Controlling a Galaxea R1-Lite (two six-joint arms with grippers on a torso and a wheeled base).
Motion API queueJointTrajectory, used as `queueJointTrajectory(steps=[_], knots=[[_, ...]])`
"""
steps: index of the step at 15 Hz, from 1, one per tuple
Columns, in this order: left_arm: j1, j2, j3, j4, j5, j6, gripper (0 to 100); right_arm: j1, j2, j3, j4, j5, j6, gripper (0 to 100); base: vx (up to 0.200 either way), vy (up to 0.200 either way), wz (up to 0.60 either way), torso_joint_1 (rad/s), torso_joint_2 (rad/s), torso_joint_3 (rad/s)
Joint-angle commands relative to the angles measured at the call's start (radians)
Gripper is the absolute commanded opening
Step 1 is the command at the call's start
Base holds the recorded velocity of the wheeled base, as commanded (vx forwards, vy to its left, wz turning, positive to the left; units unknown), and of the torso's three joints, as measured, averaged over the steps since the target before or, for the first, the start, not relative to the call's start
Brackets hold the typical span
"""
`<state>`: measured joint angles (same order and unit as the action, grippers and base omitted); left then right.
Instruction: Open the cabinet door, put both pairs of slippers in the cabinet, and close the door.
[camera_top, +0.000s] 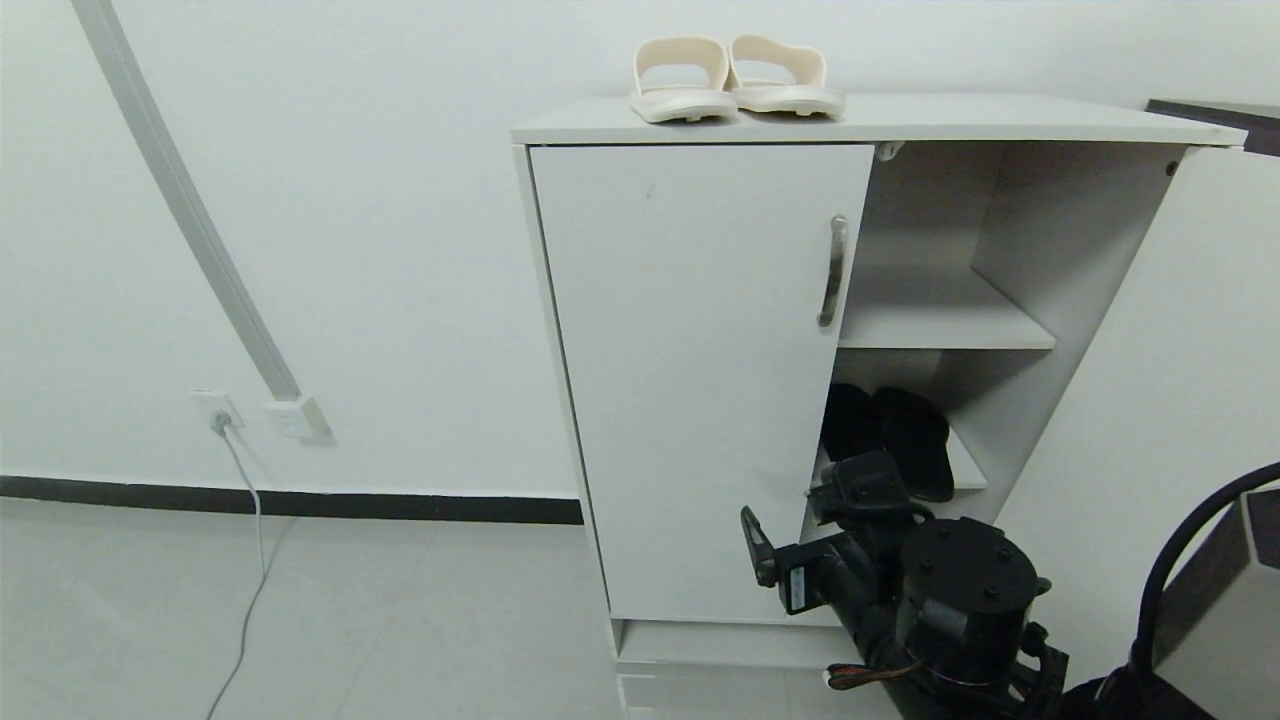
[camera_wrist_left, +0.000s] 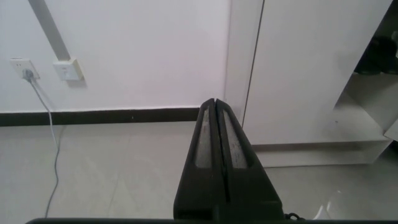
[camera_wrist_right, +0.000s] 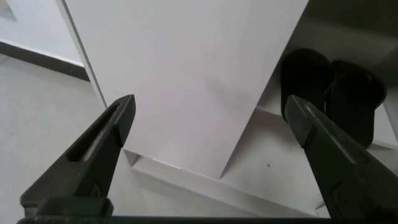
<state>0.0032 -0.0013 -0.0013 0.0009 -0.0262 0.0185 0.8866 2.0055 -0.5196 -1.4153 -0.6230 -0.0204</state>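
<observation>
Wide open, my right claw (camera_wrist_right: 210, 102) hangs low; the cream slippers (camera_top: 737, 80) sit well above, up on the cabinet (camera_top: 1000, 118).

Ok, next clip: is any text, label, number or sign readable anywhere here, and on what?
None can be read.
The cabinet door, the cream slippers on top, the black slippers inside and the wall sockets show no legible print.

Cabinet (camera_top: 950, 120): right door (camera_top: 1150, 400) open, left door (camera_top: 690, 380) shut.
Cream slippers (camera_top: 735, 80) on top; black slippers (camera_top: 890, 435) on the lower shelf (camera_top: 968, 470); right gripper (camera_top: 800, 515) low, before the left door's edge.
</observation>
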Motion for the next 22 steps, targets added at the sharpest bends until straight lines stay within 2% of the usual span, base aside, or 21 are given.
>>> queueJointTrajectory(steps=[1,8,14,22], knots=[[0.0,0.001,0.0,-0.001,0.0,0.0,0,0.0,0.006,0.0,-0.001,-0.001,-0.001,100,0.0,0.0,0.0,0.0,0.0,0.0],[0.0,0.001,0.0,0.001,0.0,0.0,0,0.0,0.012,0.001,-0.001,-0.001,-0.001,100,0.0,0.0,0.0,0.0,-0.04,-0.044],[0.0,0.001,0.0,-0.001,0.0,0.0,0,0.002,0.012,0.0,-0.004,-0.003,-0.003,100,0.0,0.0,0.0,0.023,-0.39,-0.364],[0.0,0.001,0.0,-0.001,0.0,0.0,0,0.0,0.019,0.003,-0.045,-0.003,-0.03,100,0.0,0.0,0.0,0.121,-0.47,-0.348]])
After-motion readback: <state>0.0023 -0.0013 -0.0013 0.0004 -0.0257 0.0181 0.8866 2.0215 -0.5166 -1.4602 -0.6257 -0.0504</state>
